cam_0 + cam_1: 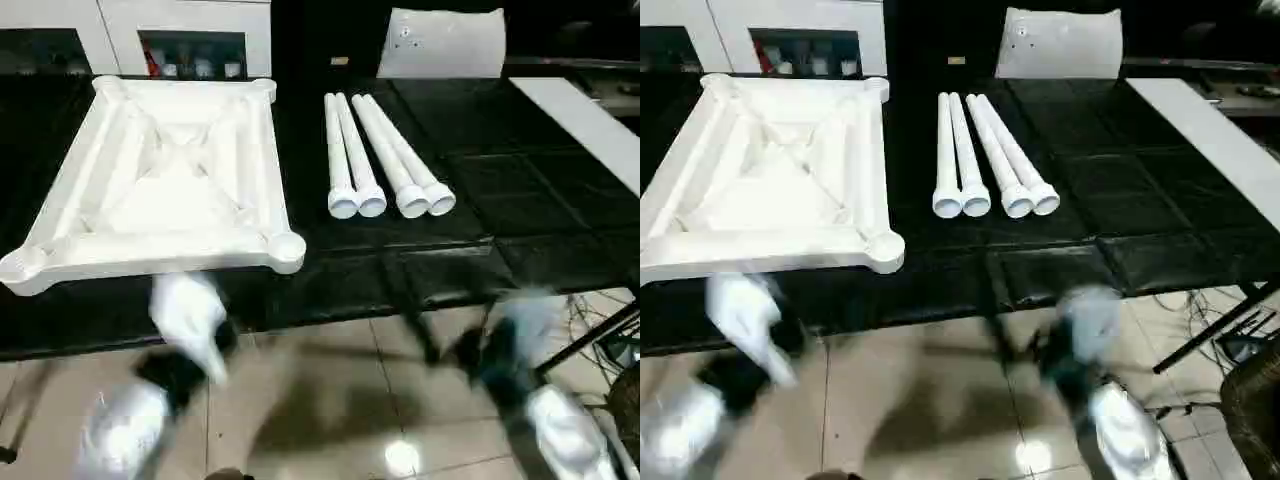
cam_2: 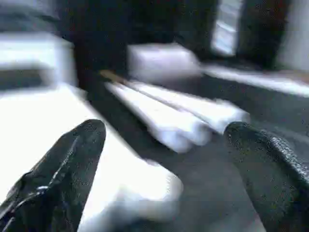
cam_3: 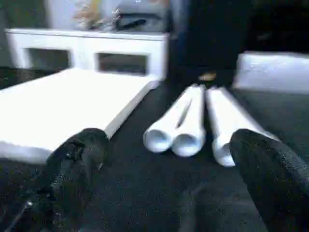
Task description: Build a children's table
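Both grippers, left gripper (image 2: pixel 164 159) and right gripper (image 3: pixel 169 164), spread wide and empty; ahead, table top (image 1: pixel 165 180) lies ribs-up, exposing sockets for the four legs (image 1: pixel 385 160) alongside.

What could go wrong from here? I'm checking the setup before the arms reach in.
1. The four legs lie in two touching pairs, so grabbing one may nudge or roll its neighbour.
2. The table top lies upside down with its near corner close to the black bench's front edge; a push from the left end effector could slide it off.
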Controlling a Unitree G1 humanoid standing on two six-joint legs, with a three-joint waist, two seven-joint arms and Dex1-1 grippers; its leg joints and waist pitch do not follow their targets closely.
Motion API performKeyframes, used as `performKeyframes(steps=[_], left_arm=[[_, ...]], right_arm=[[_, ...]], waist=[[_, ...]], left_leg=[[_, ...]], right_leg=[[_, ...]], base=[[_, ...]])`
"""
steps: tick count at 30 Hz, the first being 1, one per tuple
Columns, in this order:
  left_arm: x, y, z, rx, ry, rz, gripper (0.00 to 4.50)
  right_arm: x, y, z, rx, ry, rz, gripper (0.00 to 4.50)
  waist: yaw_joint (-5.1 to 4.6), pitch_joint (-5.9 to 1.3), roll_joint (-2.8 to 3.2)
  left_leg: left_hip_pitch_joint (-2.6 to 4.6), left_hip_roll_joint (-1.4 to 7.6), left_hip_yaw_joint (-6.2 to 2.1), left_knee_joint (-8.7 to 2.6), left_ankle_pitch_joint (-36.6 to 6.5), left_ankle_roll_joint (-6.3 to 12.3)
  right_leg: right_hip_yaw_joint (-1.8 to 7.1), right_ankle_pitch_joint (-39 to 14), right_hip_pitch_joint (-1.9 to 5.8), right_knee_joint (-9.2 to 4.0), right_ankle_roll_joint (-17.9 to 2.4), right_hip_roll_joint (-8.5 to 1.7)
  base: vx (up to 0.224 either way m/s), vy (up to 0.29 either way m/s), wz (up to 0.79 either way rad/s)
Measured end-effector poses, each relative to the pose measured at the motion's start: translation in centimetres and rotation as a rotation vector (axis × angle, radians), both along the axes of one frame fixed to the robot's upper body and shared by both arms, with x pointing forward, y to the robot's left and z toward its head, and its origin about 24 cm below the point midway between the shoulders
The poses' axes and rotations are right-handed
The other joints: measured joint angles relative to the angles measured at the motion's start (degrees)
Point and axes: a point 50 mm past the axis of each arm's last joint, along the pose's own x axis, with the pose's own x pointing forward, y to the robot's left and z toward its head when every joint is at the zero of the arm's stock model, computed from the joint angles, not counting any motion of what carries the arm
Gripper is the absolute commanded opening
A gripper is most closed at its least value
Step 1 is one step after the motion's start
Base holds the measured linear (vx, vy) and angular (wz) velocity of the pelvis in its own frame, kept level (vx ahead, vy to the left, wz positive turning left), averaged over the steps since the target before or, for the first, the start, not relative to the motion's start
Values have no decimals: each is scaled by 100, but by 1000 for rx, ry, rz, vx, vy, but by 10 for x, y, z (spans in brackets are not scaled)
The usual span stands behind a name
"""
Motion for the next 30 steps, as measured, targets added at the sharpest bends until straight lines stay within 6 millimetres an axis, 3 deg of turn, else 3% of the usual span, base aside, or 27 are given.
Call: performKeyframes(steps=[3, 8, 10, 11, 12, 13, 14, 15, 16, 18, 20, 23, 25, 28, 30], left_arm=[[14, 17, 3, 54, 40, 188, 442], [24, 29, -13, 60, 184, 282, 442], [27, 25, -16, 83, 202, 268, 442], [30, 22, -14, 93, 196, 262, 442], [32, 18, -12, 90, 185, 250, 442], [35, 15, -9, 81, 177, 242, 442], [38, 12, -5, 74, 167, 230, 442], [39, 11, -3, 73, 158, 219, 442], [39, 11, -2, 77, 157, 216, 442], [39, 11, -4, 84, 176, 223, 442], [37, 8, -9, 90, 199, 224, 442], [35, 2, -20, 115, 227, 210, 442], [36, -2, -22, 112, 237, 202, 442], [40, 0, -17, 105, 224, 217, 442], [42, 2, -14, 102, 214, 222, 442]], right_arm=[[8, 0, -1, 61, 66, -52, 450], [25, 3, -1, 90, 76, -133, 450], [29, 2, -2, 58, 84, -157, 450], [34, 1, -2, 27, 95, -164, 450], [37, 1, -1, 11, 94, -167, 450], [40, 0, 0, 1, 98, -172, 450], [44, -1, -1, -3, 108, -178, 450], [46, 0, -2, 0, 117, -184, 450], [47, 4, -3, 11, 125, -180, 450], [47, 5, -9, 15, 168, -170, 450], [44, 4, -16, 27, 219, -160, 450], [41, 5, -21, 31, 244, -140, 450], [42, 6, -20, 38, 241, -137, 450], [44, 10, -20, 47, 238, -122, 450], [44, 15, -22, 49, 248, -107, 450]], waist=[[-1, -6, 42], [8, -6, 72], [-29, -18, 132], [-18, -16, 149], [8, -20, 173], [39, -17, 170], [117, -18, 145], [190, -19, 149], [179, -12, 161], [66, -10, 143], [-21, -15, 108], [-93, 16, 17], [-137, 9, -34], [-188, 26, -20], [-235, 60, 30]], left_leg=[[-8, -1, -9, 17, 1, -1], [-26, -5, -28, 29, 8, 1], [-196, -84, -262, 63, 70, 96], [-304, -145, -380, 95, 112, 202], [-373, -193, -463, 128, 121, 306], [-425, -230, -496, 201, 102, 590], [-397, -224, -464, 227, 87, 623], [-362, -225, -428, 232, 77, 523], [-331, -231, -409, 232, 80, 407], [-282, -310, -377, 272, 59, 406], [-264, -343, -339, 272, 48, 367], [-253, -343, -304, 265, 67, 334], [-252, -335, -307, 238, 80, 312], [-240, -320, -338, 225, 56, 268], [-201, -316, -401, 217, -43, 121]], right_leg=[[0, 13, -1, 7, 23, 3], [-18, 16, 6, 25, 23, 2], [-210, 23, 34, -25, 26, -51], [-346, 24, 39, -31, 29, -117], [-420, 31, 52, -52, 45, -147], [-499, 41, 82, -83, 69, -221], [-487, 44, 94, -85, 73, -224], [-464, 44, 117, -80, 60, -227], [-433, 36, 109, -54, 5, -221], [-289, -29, 84, 59, -168, -189], [-145, 32, 84, 33, -102, -206], [-114, 88, 68, -7, 195, -237], [-113, 83, 33, -3, 204, -234], [-156, 79, 10, -27, 207, -234], [-220, 59, 71, -124, 209, -229]], base=[[0, 0, 0], [0, 0, 0], [-29, 6, 39], [-32, 10, 54], [-25, 46, 61], [-15, 36, 31], [-42, 85, 40], [-33, 95, 8], [-53, 161, 7], [-40, 119, 1], [-72, 96, -1], [-94, 32, -13], [-98, -13, -10], [-82, -6, -16], [-35, 2, -9]])
